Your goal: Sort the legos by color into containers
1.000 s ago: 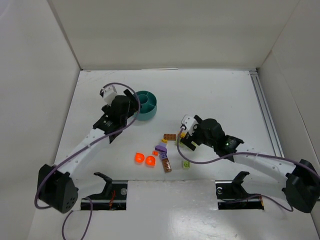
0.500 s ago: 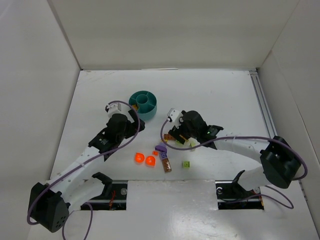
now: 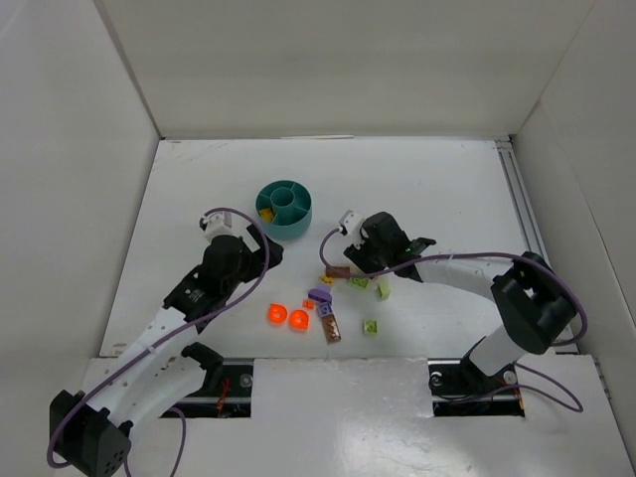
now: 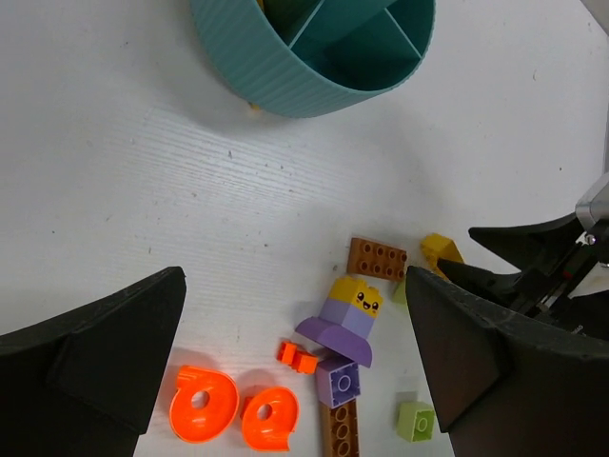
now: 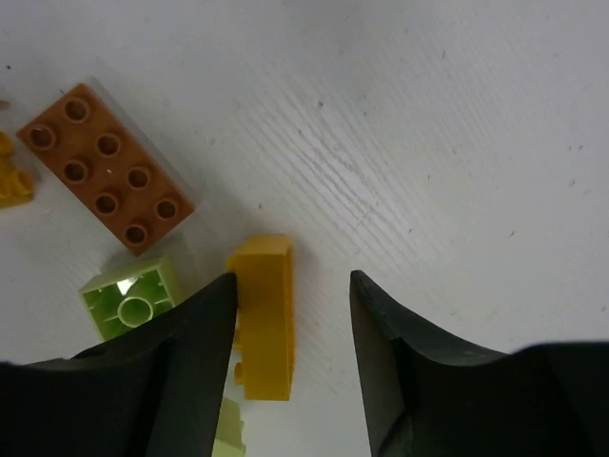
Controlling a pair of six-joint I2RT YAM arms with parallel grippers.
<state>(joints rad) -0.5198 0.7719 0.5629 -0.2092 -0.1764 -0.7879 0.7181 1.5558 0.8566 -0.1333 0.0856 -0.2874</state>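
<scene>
Right pincer (image 5: 290, 282) gapes low around a yellow brick (image 5: 265, 314); left pincer (image 4: 293, 281) hovers wide, empty.

The right end effector (image 5: 290, 286), jaws spread, straddles a yellow brick (image 5: 265, 314).

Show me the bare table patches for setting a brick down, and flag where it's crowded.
Bare: the back strip between the teal dish and the rear wall, and the wide right side up to the rail. Crowded: in front of the dish, between the left gripper and right gripper, where the bricks cluster.
</scene>
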